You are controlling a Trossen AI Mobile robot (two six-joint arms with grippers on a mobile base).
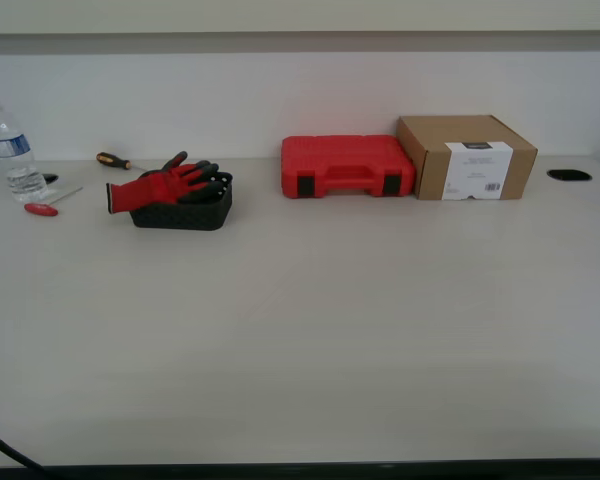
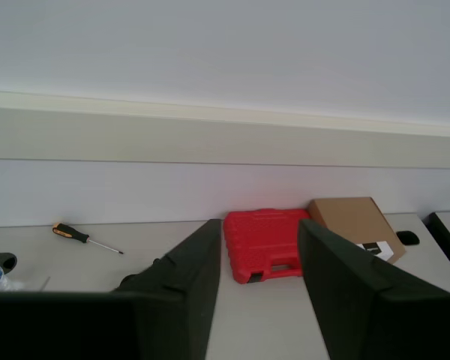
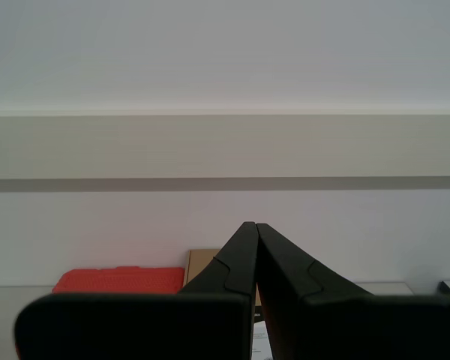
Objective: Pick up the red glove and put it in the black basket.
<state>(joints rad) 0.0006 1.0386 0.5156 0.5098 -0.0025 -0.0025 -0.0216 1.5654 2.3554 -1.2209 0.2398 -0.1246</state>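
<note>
Nearest our wrist cameras stand the grippers themselves: my first gripper [image 2: 259, 259] has its jaws spread apart with nothing between them, and my second gripper [image 3: 256, 229] has its jaws pressed together, empty. Neither arm appears in the exterior view. We take the red tool case [image 1: 347, 166] at the back of the pale table [image 1: 310, 340] as landmark. Just beside it, toward the exterior view's right, sits a cardboard box [image 1: 467, 156]. Well apart from the case, toward the exterior view's left, stands the black basket [image 1: 183, 209], with the red glove [image 1: 167, 185] lying across its top, cuff overhanging the rim. Beyond the basket lie an orange-handled screwdriver [image 1: 113, 160], a red-handled tool [image 1: 43, 207] and a water bottle [image 1: 12, 154].
</note>
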